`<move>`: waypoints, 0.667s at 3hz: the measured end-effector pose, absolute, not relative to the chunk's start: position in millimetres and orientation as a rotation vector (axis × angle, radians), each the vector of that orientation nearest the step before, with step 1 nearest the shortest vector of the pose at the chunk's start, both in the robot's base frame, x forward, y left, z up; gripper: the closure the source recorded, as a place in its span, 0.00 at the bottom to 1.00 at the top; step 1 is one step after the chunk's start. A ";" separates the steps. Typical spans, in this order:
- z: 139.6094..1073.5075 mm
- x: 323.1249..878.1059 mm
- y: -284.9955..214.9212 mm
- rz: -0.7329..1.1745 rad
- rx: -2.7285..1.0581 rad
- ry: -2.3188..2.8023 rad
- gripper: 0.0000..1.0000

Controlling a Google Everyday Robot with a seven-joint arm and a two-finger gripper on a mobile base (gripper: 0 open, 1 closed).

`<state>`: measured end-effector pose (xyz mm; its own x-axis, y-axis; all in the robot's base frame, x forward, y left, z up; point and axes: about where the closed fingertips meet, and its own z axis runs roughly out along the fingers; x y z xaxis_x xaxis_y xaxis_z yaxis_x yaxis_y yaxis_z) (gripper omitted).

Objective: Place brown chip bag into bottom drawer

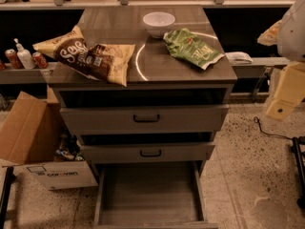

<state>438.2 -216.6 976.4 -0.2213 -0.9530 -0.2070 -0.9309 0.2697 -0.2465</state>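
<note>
Centre of the frame: a grey wood-grain bench (157, 68) with three drawers stacked below its top. Stands on a speckled floor (252, 166). Bottom centre: the bottom drawer (147, 194), pulled well out, flat base and low sides showing. Above it, two upper drawers (143, 119) with black handles, each slightly ajar. Lower left: a cardboard box (28, 137), flaps open, just beside the bench. Left part of the bench top: the brown chip bag (90, 56), lying flat and crinkled, white script upward, one tan end jutting past the left edge, the other reaching toward the front edge; well apart from the bottom drawer. Right part of the top: a green chip bag (190, 46), also flat, apart from the brown one. Right edge of the frame, mid height: the gripper (285, 92), a cream-coloured piece hanging off to the side, apart from the bench and both bags; fully open. Back centre of the top: a white bowl (158, 23), upright, just beside the green bag. Upper left, on a low shelf behind: a pump bottle (23, 55) between two red cans (10, 58).
</note>
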 end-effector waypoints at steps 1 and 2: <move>977.8 440.5 -215.4 -0.103 -1.722 2.223 0.00; 984.3 481.9 -192.4 -0.087 -1.710 2.128 0.00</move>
<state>481.9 -192.4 984.3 -0.1656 -0.9478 -0.2726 -0.9222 0.2468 -0.2977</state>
